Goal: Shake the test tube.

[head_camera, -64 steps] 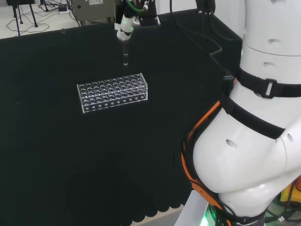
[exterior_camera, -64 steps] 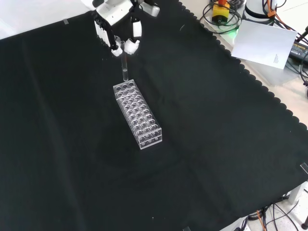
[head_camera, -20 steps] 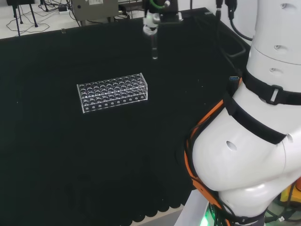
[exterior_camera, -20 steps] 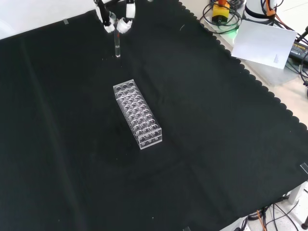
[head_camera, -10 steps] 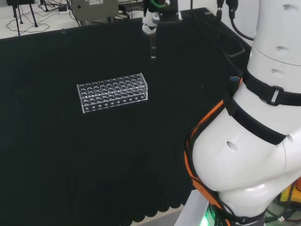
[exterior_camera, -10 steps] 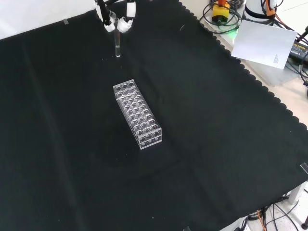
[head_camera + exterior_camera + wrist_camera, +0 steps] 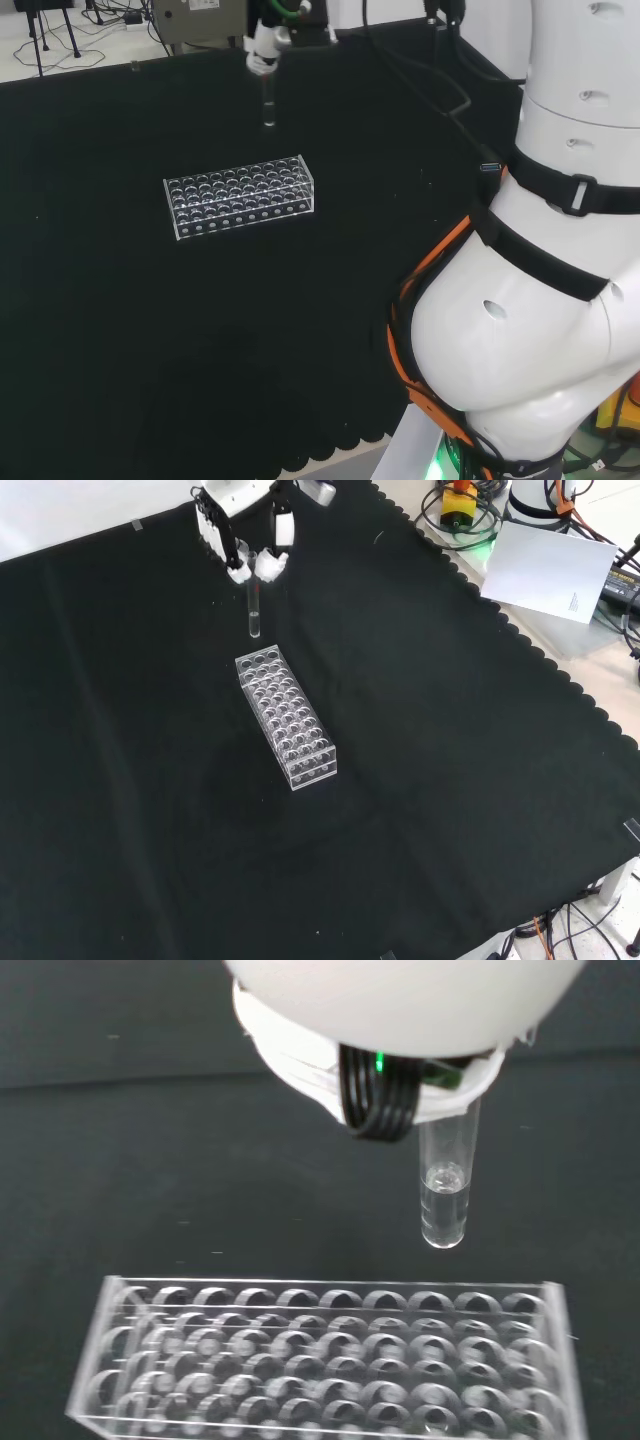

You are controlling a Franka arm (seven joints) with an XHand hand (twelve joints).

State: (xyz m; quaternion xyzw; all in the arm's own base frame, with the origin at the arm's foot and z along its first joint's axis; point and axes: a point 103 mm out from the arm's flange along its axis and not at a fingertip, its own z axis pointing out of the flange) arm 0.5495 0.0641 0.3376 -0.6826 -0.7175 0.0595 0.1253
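A clear glass test tube [image 7: 254,610] hangs upright in the air, pinched at its top by the fingers of my black and white hand [image 7: 243,542]. In the head view the test tube [image 7: 268,105] hangs below the hand [image 7: 264,50], beyond the rack's right end. The wrist view shows the test tube [image 7: 446,1188] with a little clear liquid in its rounded bottom, above the cloth just past the rack [image 7: 330,1360]. The clear plastic test tube rack [image 7: 286,718] with several empty holes stands on the black cloth.
White links of my own arm [image 7: 540,250] fill the head view's right side. In the front view, white paper [image 7: 555,570] and cables [image 7: 465,515] lie beyond the cloth's scalloped edge at the upper right.
The hand with the test tube has swung left in the head view, back towards the rack; in the front view it has come lower and nearer the rack's far end.
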